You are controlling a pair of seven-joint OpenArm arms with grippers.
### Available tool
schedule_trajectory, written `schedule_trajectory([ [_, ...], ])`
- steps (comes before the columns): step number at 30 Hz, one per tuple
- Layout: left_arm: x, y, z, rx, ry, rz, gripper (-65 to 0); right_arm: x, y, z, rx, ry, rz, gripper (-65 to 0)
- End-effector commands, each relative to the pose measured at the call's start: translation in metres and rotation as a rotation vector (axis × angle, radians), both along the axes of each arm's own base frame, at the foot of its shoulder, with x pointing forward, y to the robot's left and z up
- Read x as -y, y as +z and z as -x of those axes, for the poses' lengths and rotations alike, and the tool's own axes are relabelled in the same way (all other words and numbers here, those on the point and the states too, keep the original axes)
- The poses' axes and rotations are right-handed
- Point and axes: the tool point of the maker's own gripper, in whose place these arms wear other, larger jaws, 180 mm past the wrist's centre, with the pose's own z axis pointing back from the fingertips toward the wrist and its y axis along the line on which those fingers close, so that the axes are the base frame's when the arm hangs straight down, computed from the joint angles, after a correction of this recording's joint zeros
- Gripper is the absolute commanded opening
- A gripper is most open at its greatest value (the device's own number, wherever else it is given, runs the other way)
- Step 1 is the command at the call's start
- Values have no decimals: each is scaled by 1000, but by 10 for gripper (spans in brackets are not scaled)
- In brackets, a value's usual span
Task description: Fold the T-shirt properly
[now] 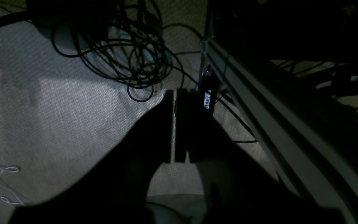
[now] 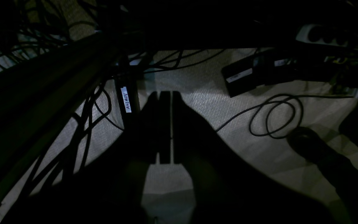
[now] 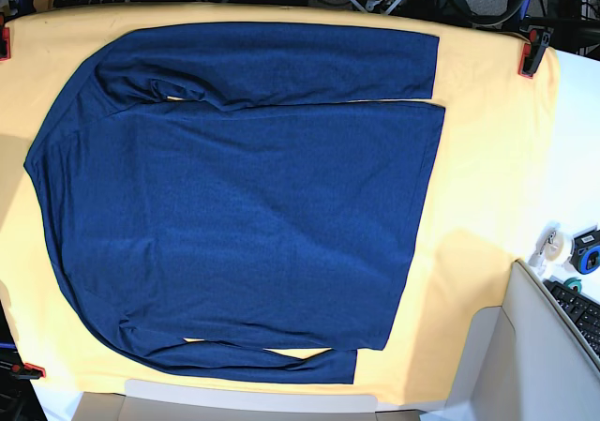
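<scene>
A large dark navy blue knit T-shirt with long sleeves (image 3: 244, 205) lies spread flat on a pale yellow cloth (image 3: 487, 158) covering the table, its hem toward three o'clock and both sleeves folded along the twelve and six o'clock edges. Red clamps (image 3: 532, 51) pin the cloth at its corners. A black keyboard (image 3: 581, 313) sits at four o'clock.

Both wrist cameras look down at dim grey carpet (image 1: 57, 118) beside an aluminium frame rail (image 1: 275, 124), away from the shirt. The left gripper (image 1: 175, 102) has its jaws pressed together, holding nothing, with coiled black cables (image 1: 129, 56) at eleven o'clock. The right gripper (image 2: 166, 101) is likewise closed and empty; a white label (image 2: 125, 99) at nine o'clock bears handwriting I cannot read reliably.
</scene>
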Motion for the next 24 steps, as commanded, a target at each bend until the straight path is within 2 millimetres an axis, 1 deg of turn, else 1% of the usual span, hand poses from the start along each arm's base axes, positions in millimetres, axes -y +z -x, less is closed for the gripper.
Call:
schedule_trajectory([
  [1,0,0,-3,10,0,0,-650,1,0,5,0,4,2,-650],
  [5,0,1,-4,17,0,-1,-650,1,0,15,-13,-4,2,-650],
  [7,-1,2,-14,44,-1,-4,-650,1,0,17,-17,-4,2,-650],
  [8,-2,3,-17,56,-1,-7,-650,1,0,22,-24,-4,2,-650],
  [9,-3,3,-11,55,0,-9,-650,2,0,24,-23,-9,3,-650],
  [10,-4,4,-8,59,1,-11,-650,2,1,23,-12,-9,4,-650],
  [13,-7,8,-6,91,2,-19,-650,6,5,30,11,-6,13,-650],
  [14,-8,9,-5,100,2,-22,-650,12,6,31,22,-4,23,-650],
  [15,-10,11,-1,106,3,-25,-650,18,8,36,23,-2,31,-650],
  [16,-11,12,1,115,4,-28,-650,19,9,38,28,-1,34,-650],
  [19,-14,17,16,122,0,-36,-650,22,14,49,39,1,39,-650],
  [21,-16,23,19,145,1,-43,-650,30,18,55,49,7,53,-650],
  [24,-20,34,22,184,-3,-54,-650,31,24,64,62,5,54,-650],
])
